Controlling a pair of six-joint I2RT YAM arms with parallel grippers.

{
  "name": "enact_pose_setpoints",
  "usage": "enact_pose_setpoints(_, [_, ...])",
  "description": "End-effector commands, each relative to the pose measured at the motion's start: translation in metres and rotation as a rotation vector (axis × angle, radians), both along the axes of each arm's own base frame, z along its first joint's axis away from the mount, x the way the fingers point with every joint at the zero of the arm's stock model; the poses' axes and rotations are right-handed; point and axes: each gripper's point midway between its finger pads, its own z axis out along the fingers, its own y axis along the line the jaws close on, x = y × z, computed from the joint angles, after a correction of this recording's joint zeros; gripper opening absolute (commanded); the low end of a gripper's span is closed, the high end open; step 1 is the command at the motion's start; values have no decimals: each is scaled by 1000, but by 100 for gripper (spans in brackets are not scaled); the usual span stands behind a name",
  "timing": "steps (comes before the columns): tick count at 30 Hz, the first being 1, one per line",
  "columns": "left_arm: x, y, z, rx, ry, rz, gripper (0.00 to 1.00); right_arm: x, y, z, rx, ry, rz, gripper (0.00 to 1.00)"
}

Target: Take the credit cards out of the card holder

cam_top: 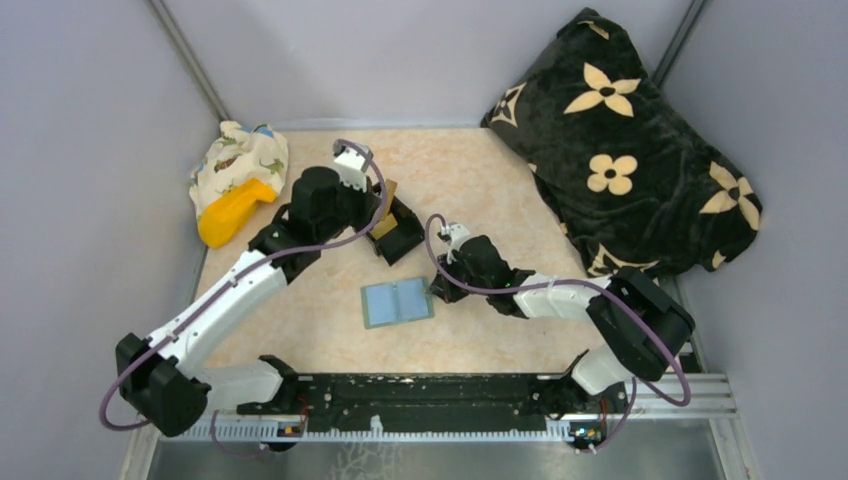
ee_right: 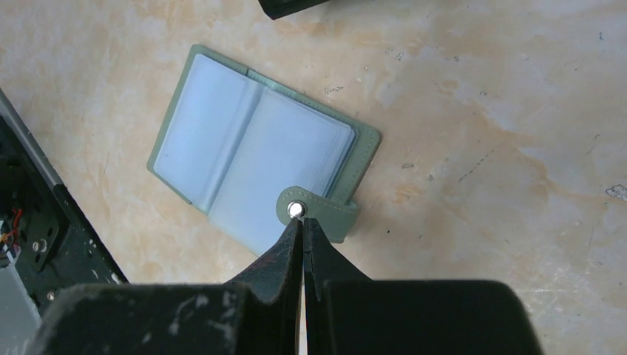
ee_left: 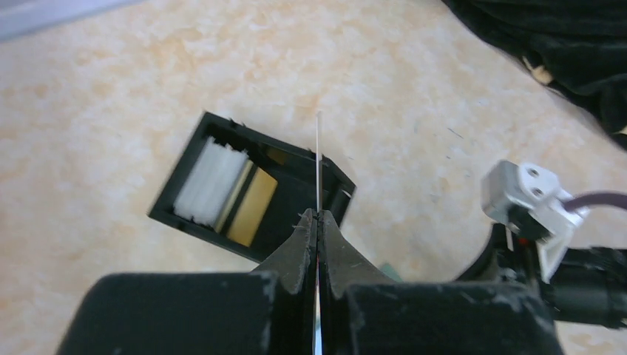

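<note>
- The left hand [ee_left: 318, 214] pinches one thin credit card [ee_left: 319, 159], seen edge-on, above the black box [ee_left: 292, 188].
- Inside the box are a whitish card [ee_left: 211, 181] and a tan-gold card [ee_left: 251, 207].
- The right hand [ee_right: 303, 222] is pressed together, its tips at the snap tab [ee_right: 325, 211] of the card holder [ee_right: 251, 148], which lies open on the worktop [ee_right: 480, 111].

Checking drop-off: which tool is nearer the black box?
Left. The left tool hangs over the box, pinching a card edge-on. The right tool is shut at the snap tab of the wallet, away from the box.
</note>
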Motion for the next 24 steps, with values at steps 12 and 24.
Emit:
enact_pose_setpoints(12, [60, 25, 18, 222, 28, -372, 0, 10, 3, 16, 98, -13, 83, 0])
enact_pose_setpoints(24, [59, 9, -43, 252, 138, -576, 0, 20, -8, 1, 98, 20, 41, 0])
